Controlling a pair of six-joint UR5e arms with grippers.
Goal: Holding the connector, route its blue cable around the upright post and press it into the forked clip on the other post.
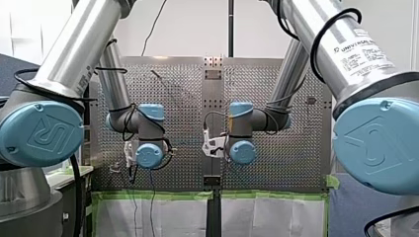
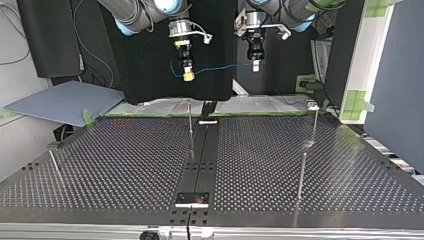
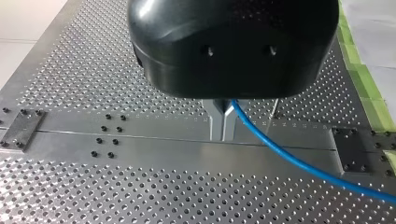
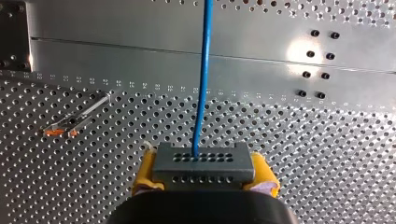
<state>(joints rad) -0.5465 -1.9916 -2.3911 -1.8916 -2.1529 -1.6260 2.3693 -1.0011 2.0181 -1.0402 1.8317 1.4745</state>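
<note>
Yellow-padded, my right gripper (image 4: 204, 177) clamps the grey connector (image 4: 204, 161). Its blue cable (image 4: 201, 84) leaves toward twelve o'clock and is pinched in my left gripper (image 3: 223, 133), likely kept taut for routing above the posts (image 2: 301, 172).

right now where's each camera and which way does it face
Front: behind my left arm and my right arm, facing the perforated table.
Top: across the table, facing my left gripper and my right gripper.
Left wrist: down past its metal fingers.
Right wrist: down onto the gripped connector.
Shared: top and wrists show the blue cable.
</note>
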